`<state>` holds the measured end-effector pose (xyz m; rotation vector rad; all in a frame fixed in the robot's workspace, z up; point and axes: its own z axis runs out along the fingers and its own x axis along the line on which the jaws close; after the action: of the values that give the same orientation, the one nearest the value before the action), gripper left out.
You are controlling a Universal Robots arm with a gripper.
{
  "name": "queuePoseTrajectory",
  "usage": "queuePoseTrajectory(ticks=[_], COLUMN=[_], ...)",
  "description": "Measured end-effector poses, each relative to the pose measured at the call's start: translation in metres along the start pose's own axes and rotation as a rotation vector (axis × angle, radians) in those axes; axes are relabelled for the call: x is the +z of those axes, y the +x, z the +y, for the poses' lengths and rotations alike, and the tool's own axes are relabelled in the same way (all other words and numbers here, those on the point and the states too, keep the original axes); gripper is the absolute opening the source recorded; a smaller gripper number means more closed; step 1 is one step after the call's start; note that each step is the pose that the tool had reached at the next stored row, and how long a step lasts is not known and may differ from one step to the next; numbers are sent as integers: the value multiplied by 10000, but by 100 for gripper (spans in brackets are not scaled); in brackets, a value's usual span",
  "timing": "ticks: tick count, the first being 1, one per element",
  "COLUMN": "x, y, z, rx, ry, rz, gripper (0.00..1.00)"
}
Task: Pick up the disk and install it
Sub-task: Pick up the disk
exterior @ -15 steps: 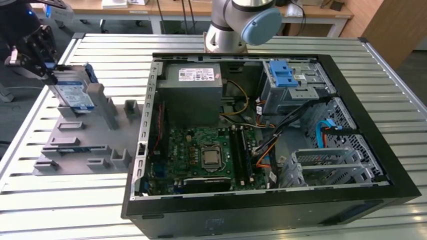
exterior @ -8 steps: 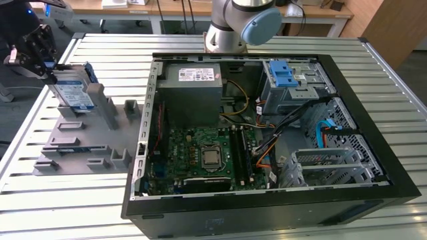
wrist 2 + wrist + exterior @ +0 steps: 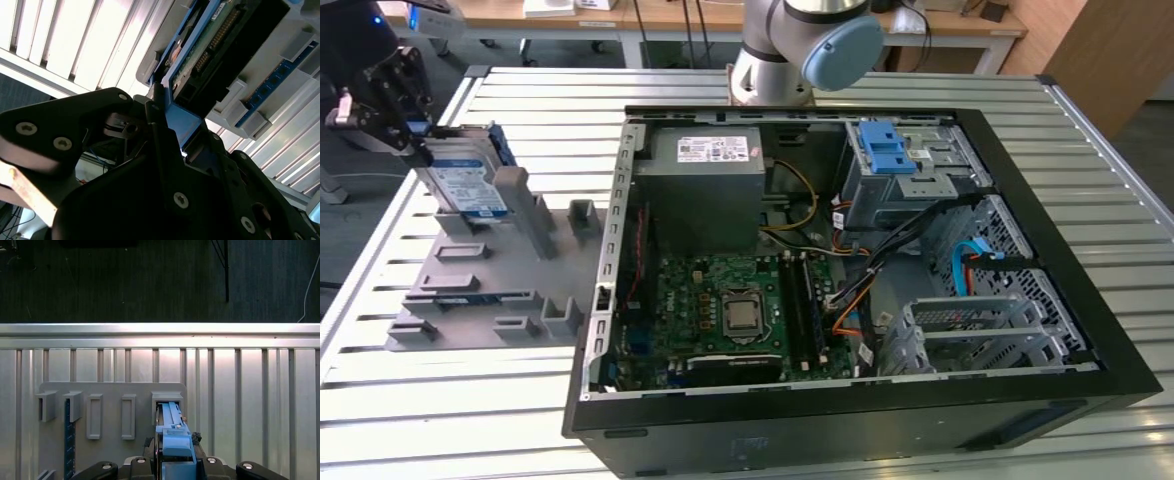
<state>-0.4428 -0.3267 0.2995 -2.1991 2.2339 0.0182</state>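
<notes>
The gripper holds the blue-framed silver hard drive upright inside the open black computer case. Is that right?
No. The gripper holds the flat silver metal hard drive in its blue plastic bracket upright, but in the grey slotted plastic holder outside the open black metal computer case; the exterior view shows it on its left.

Exterior view: even overhead light, soft shadow inside open black computer case [image 3: 854, 415]; second wrist view: ribbed silver metal table [image 3: 95, 40] blown out white, black gripper [image 3: 182, 132] and clamped silver hard disk in blue plastic bracket [image 3: 215, 45] underexposed; first wrist view: glare band along table edge
</notes>
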Motion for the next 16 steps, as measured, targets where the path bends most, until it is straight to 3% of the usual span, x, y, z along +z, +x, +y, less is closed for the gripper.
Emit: queuePoseTrajectory(ticks=[16], x=[-30], y=[0], z=[0], rx=[0], ry=[0], rz=[0], gripper=[36])
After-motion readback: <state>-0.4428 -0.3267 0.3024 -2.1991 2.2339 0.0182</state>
